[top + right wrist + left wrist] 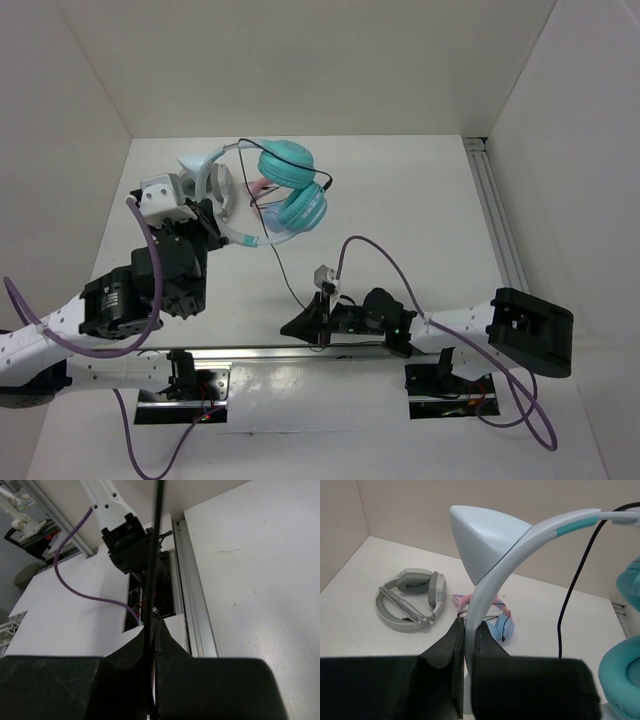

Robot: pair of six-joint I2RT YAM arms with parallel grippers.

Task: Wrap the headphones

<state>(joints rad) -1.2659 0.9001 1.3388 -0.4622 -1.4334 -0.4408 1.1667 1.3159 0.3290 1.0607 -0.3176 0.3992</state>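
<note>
**Item 1.** Over-ear headphones (293,185) with round teal ear cups (626,680) and a pale whitish-blue plastic headband (520,542) bearing a pointed cat ear (482,530).
- Location: above the far-left part of the white tabletop (420,200), carried by the headband.
- In the top view the two cups lie close together, to the right of the band.
- The cups hang clear of the surface.

**Item 2.** Long thin black cable (283,262), attached to item 1.
- It runs from the cups toward the near edge, ending at the right hand.
- In the right wrist view it shows as a straight dark line (154,555) rising from between the fingers.

**Item 3.** Left hand (468,635), black, two-fingered.
- Fingers are pressed together on the lower stretch of the headband, pinching it edgewise.

**Item 4.** Right hand (152,642), black, two-fingered.
- Fingers are closed on the cable, near the aluminium rail (187,595) at the near edge.

**Item 5.** Grey-white headphones (410,599).
- They lie flat on the tabletop beyond the left hand, with their cord wound over the band.

**Item 6.** Pink-band headphones (495,622) with blue cups.
- They lie just beside item 5 and are partly hidden by the held headband.
</note>
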